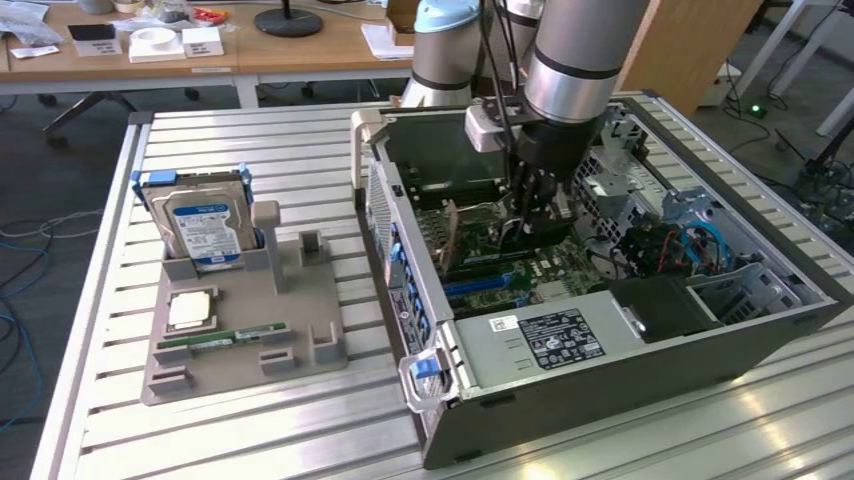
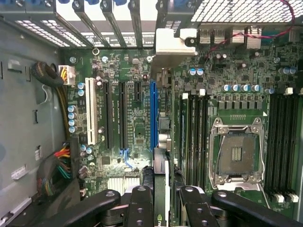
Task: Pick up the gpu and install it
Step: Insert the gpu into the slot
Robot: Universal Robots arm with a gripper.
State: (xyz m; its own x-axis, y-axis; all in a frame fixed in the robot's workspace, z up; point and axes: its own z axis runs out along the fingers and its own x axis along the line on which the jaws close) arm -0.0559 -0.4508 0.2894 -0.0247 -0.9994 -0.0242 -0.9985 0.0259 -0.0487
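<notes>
The gpu (image 1: 461, 240) stands on edge inside the open computer case, tan-brown face toward the exterior view's left, low over the motherboard. My gripper (image 1: 537, 212) reaches down into the case from above and is shut on the card's upper edge. In the wrist view the gpu (image 2: 162, 179) runs edge-on between my black fingers (image 2: 141, 205), and its pale metal bracket (image 2: 170, 45) sits at the case's rear wall. My gripper (image 2: 165, 196) holds it beside the long blue slot (image 2: 153, 113). I cannot tell whether the card's edge sits in a slot.
The case's side walls (image 1: 400, 260) close in around the arm. A CPU socket (image 2: 236, 153), memory slots (image 2: 196, 137) and cable bundles (image 2: 57, 161) surround the card. On the table a grey holder (image 1: 307, 345) carries a silver hard drive (image 1: 207, 230) and a green memory stick (image 1: 220, 340).
</notes>
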